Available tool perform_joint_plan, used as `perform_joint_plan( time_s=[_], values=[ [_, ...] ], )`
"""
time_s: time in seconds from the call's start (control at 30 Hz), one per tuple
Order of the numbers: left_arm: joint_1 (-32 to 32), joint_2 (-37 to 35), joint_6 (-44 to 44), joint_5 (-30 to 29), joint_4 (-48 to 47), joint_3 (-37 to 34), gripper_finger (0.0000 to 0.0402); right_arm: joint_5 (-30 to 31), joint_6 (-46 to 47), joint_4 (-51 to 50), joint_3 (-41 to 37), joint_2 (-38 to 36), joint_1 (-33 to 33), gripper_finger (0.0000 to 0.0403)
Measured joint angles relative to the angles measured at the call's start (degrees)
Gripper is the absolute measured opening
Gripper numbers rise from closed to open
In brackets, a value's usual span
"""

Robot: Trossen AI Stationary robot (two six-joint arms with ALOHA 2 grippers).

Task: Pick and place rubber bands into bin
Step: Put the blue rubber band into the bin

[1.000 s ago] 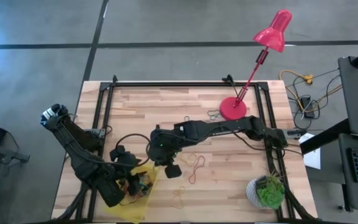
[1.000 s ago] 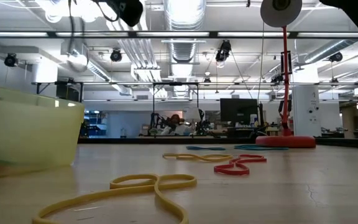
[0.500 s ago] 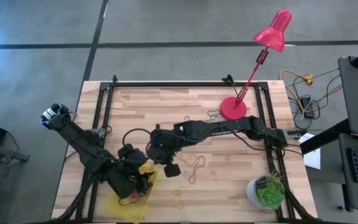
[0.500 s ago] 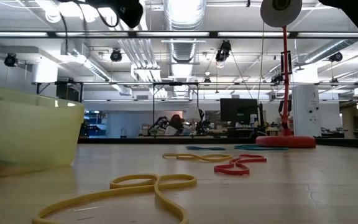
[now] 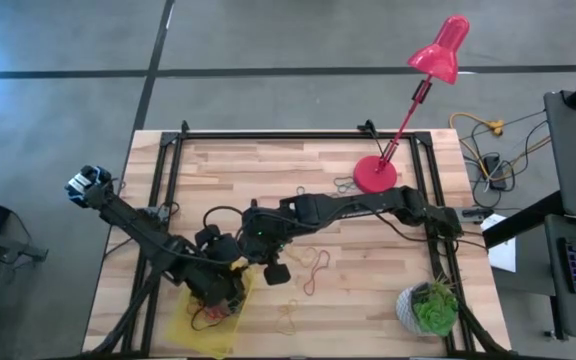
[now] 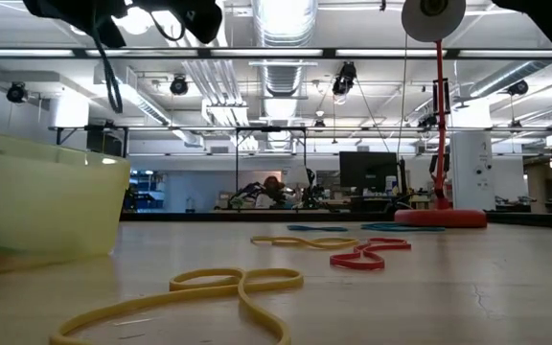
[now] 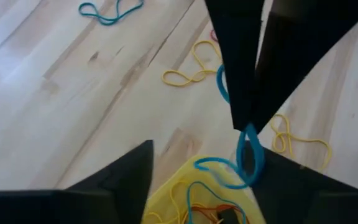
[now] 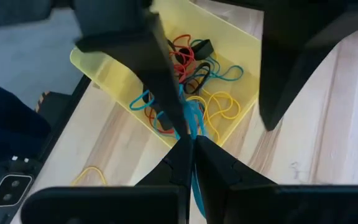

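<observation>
The bin (image 5: 196,330) is a yellow translucent tray near the table's near-left corner; in the right wrist view its rim (image 8: 104,68) encloses several red, yellow, blue and dark rubber bands. My right gripper (image 8: 191,142) hovers at the bin's right-hand edge (image 5: 260,262), shut on a blue rubber band (image 8: 189,115). My left gripper (image 5: 226,290) is open above the bin, and its fingers (image 7: 135,168) stand on either side of the hanging blue band without touching it. Loose bands lie flat on the table: yellow (image 5: 290,318), red (image 5: 313,278), yellow (image 5: 308,258). My right gripper pinches the blue rubber band's upper end (image 7: 248,132) between its two shut fingertips, coming from above and pointing down. The band hangs slack below the fingers, and its lower loop (image 7: 215,167) hangs free above the bin.
A red desk lamp's base (image 5: 375,175) stands toward the far right, with teal bands (image 5: 343,185) beside it. A potted plant (image 5: 430,308) sits at the near-right corner. Black frame rails (image 5: 168,170) run along the table's sides. In the low view, yellow (image 6: 209,283) and red (image 6: 372,254) bands lie in front.
My left arm has swung from the bin's near-left part toward the table's right and far side, bringing its gripper next to the right gripper above the bin. The right gripper has kept still.
</observation>
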Motion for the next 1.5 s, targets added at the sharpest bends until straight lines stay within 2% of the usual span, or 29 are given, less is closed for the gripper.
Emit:
perform_joint_plan(
  time_s=[0.2,0.33,0.4,0.57,0.77,0.9,1.0,1.1,1.27,1.37,1.5],
  values=[
    [1.59,-0.07,5.15,0.22,2.46,-0.60,0.0123,-0.06,0.50,-0.04,0.01,-0.32,0.00,0.0009],
    [2.01,-0.11,7.21,0.28,1.77,-0.64,0.0037,0.07,4.00,-0.07,0.02,-0.39,-0.02,0.0009],
    [2.03,-0.16,7.19,0.57,0.82,-0.64,0.0010,0.70,5.20,-0.25,0.02,-0.52,-0.02,0.0010],
    [2.16,-0.14,7.21,2.69,-1.07,-0.64,0.0003,1.91,6.62,-0.27,0.02,-0.82,-0.24,0.0044],
    [1.82,-0.14,3.87,5.35,-3.81,-0.64,0.0001,3.61,8.62,-2.27,0.02,-1.26,-0.24,0.0137],
    [-0.39,-0.14,-0.16,11.05,-6.75,-0.64,0.0000,11.29,6.08,-9.15,0.02,-1.56,-0.24,0.0196],
    [-4.07,-0.14,-4.91,15.94,-7.20,-1.03,0.0000,17.82,3.43,-15.77,0.02,-2.08,-0.48,0.0225],
    [-8.35,0.33,-11.94,18.71,-6.98,-2.20,0.0000,19.98,3.69,-21.19,0.02,-2.18,-1.66,0.0241],
    [-14.15,1.78,-24.87,20.79,-2.69,-6.64,0.0000,19.52,4.43,-26.59,-0.80,-2.12,-5.73,0.0242],
    [-14.99,2.49,-31.47,20.61,0.43,-8.78,0.0002,17.74,3.32,-27.08,-2.61,-2.12,-9.60,0.0237],
    [-14.99,2.64,-37.70,20.94,3.35,-10.19,0.0032,14.51,3.93,-26.99,-7.08,-2.12,-15.73,0.0236]
  ],
)
